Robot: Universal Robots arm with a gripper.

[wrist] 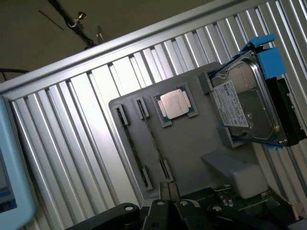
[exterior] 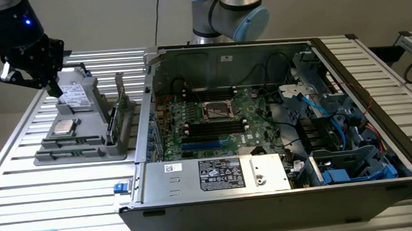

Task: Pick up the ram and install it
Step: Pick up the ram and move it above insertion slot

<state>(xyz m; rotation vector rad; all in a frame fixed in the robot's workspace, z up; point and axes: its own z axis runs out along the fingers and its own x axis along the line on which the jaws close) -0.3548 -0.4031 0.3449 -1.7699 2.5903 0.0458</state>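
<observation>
The slatted metal bench [exterior: 26,178] carries everything. The open computer case [exterior: 218,199] takes up the exterior view from the centre out to three o'clock. It lies on its side, so the motherboard [exterior: 227,125] faces up and its black memory slots [exterior: 214,128] can be reached from above.

At nine o'clock from the case sits a grey holder tray [exterior: 93,121] [wrist: 192,143]. Its moulded pockets keep each part in a fixed place and pose. The boxy drive [exterior: 74,96] [wrist: 244,108] lies at the tray's twelve o'clock end.

The gripper [exterior: 53,93] [wrist: 165,211] hangs beside the drive, pointing down. Its fingers are drawn together to a narrow tip and grip nothing.

The ram [exterior: 123,105] [wrist: 242,203] looks to be one of the two thin green sticks standing on edge at the tray's six o'clock end. Standing this way, it probably offers its long top edge to a pinch from above. It is untouched, at about six o'clock from the gripper and near it.

The square processor chip [exterior: 64,127] [wrist: 173,103] lies flat in its pocket at mid-tray.

The air above the stick looks free. To its three o'clock an upright expansion card stands close, so sideways room seems tight there. The bench beyond the tray's nine o'clock edge is bare slats.
</observation>
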